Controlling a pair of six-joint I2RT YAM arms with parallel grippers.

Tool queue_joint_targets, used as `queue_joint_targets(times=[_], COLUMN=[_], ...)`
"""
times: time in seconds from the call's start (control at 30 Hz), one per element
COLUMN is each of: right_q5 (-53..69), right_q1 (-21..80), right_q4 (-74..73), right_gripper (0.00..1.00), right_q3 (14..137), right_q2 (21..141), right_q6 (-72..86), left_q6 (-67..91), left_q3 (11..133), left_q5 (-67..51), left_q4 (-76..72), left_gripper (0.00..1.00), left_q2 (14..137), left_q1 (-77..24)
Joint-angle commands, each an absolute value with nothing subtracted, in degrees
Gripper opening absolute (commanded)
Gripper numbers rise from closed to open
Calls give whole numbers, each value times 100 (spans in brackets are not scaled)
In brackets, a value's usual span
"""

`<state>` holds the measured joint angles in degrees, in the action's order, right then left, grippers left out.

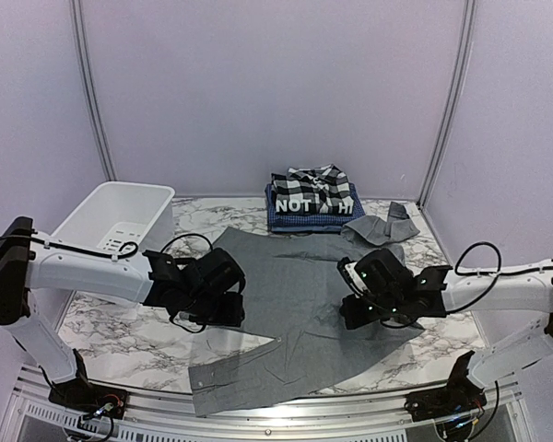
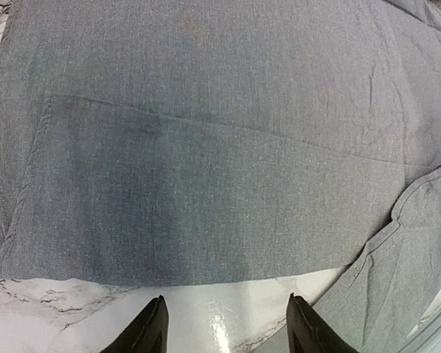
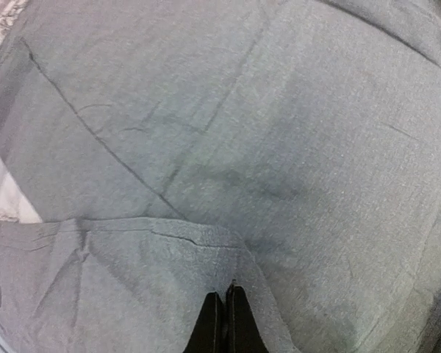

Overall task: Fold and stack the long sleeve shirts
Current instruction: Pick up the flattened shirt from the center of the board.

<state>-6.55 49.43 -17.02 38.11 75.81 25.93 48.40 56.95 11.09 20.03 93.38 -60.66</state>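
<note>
Where the grey shirt (image 1: 295, 276) lies spread flat across the middle of the marble table (image 1: 120, 336), the far sleeve (image 1: 387, 226) reaches toward the back right corner and the near sleeve (image 1: 235, 368) lies across the front edge. In the right wrist view, a folded layer of the same cloth overlaps the flat panel.

The right gripper (image 3: 224, 318) is positioned over the right half of the grey shirt. Its jaws are pressed together at the edge of that folded layer. Whether cloth is caught between them cannot be told.

The left gripper (image 2: 228, 331) is positioned at the shirt's left edge. Its jaws are spread apart over bare table just beside the hem and hold nothing.

Behind the grey shirt, at the back of the table, three folded shirts form a stack:
- the plaid shirt (image 1: 313, 182) on top;
- the black lettered shirt (image 1: 300, 204) beneath it;
- the blue checked shirt (image 1: 286, 222) at the bottom.

The white tub (image 1: 157, 221) stands at the back left, apart from the grey shirt.
</note>
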Motion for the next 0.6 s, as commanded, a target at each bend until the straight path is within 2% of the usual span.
queue_joint_targets(times=[0.0,0.2,0.43,0.57], right_q5=[-455,-101,-80,-216], right_q1=[5300,6165,7150,7242], right_q4=[-1969,-2081,-2184,-2458], right_gripper=[0,0,0,0], right_q3=[3705,3319,2905,2848], right_q2=[6865,6346,6557,6698], right_q6=[2616,3046,3691,4090], left_q6=[4951,5016,4755,4575], left_q3=[5977,6405,6986,7273], left_q5=[1353,1523,1384,1338], left_q4=[2110,2302,2538,2817], left_gripper=[57,57,58,58], left_q2=[9322,9471,9877,10246], left_q1=[-6082,-5994,-5682,-5544])
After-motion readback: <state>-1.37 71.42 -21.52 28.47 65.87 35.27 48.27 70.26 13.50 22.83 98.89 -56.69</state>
